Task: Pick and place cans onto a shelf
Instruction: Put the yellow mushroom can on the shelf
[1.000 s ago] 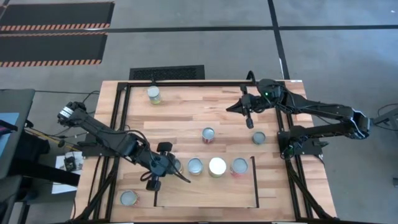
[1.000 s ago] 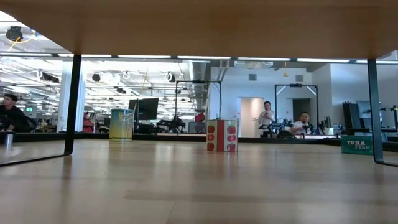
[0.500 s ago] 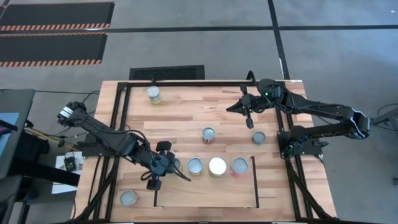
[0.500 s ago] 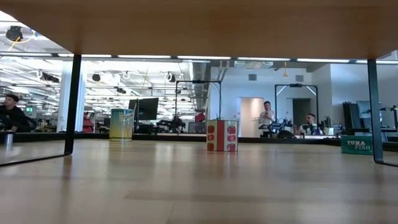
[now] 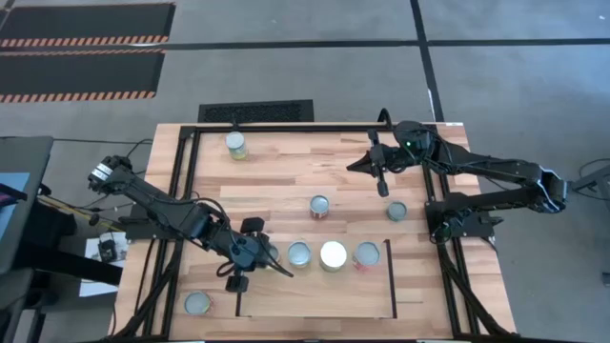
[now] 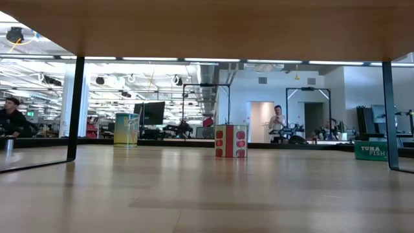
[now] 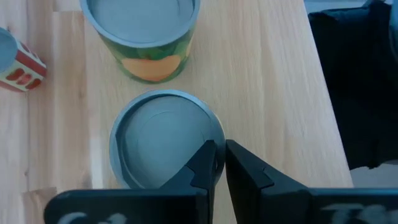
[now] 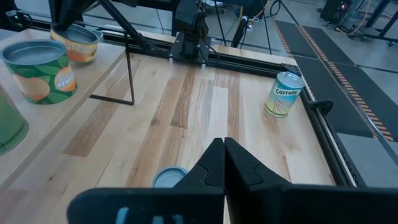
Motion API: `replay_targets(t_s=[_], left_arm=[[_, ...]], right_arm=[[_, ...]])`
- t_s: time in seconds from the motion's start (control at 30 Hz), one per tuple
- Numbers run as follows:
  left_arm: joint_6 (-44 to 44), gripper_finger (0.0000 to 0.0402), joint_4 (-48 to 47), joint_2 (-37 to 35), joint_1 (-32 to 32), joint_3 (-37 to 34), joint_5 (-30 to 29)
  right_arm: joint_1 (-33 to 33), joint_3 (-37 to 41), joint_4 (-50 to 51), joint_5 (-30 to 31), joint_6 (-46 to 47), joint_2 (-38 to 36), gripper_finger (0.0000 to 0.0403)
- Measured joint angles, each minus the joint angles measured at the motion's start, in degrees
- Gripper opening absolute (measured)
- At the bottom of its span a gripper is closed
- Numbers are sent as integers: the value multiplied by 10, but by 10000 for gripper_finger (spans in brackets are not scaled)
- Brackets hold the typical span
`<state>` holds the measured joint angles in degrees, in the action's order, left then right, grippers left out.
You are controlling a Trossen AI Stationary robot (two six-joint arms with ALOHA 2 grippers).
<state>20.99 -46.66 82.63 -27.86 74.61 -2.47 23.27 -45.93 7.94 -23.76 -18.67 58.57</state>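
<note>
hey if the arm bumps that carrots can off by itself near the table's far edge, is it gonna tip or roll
The carrots can stands upright on its flat base, so a low push would probably slide it on the smooth wooden table. A high bump might tip it, and then its round side would likely roll.

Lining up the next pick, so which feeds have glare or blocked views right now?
High view: one can top in the shelf row glares white. Low view: the wooden shelf underside shades the top; no cans from that row appear. Left wrist view: the left end effector covers part of a silver can.
</note>
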Motion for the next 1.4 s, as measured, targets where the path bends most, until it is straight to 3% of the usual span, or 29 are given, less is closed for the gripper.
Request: replay_targets(t_s=[0.43,0.57,0.7,0.8,1.07,1.4], left_arm=[[15,77,2,-1,0,0,1],[-26,70,4,-5,0,20,-40],[-86,32,33,-21,22,18,-43],[-115,6,73,-37,56,-7,-6],[-136,0,102,-46,106,-44,169],[-115,0,60,-14,101,-46,206]], right_arm=[[0,0,1,0,-8,0,12],[0,0,3,0,-11,-6,12],[1,0,12,0,-22,-28,12],[1,7,18,0,-41,-49,10],[14,69,3,-1,-34,-104,8],[30,70,-5,-2,-27,-114,9]])
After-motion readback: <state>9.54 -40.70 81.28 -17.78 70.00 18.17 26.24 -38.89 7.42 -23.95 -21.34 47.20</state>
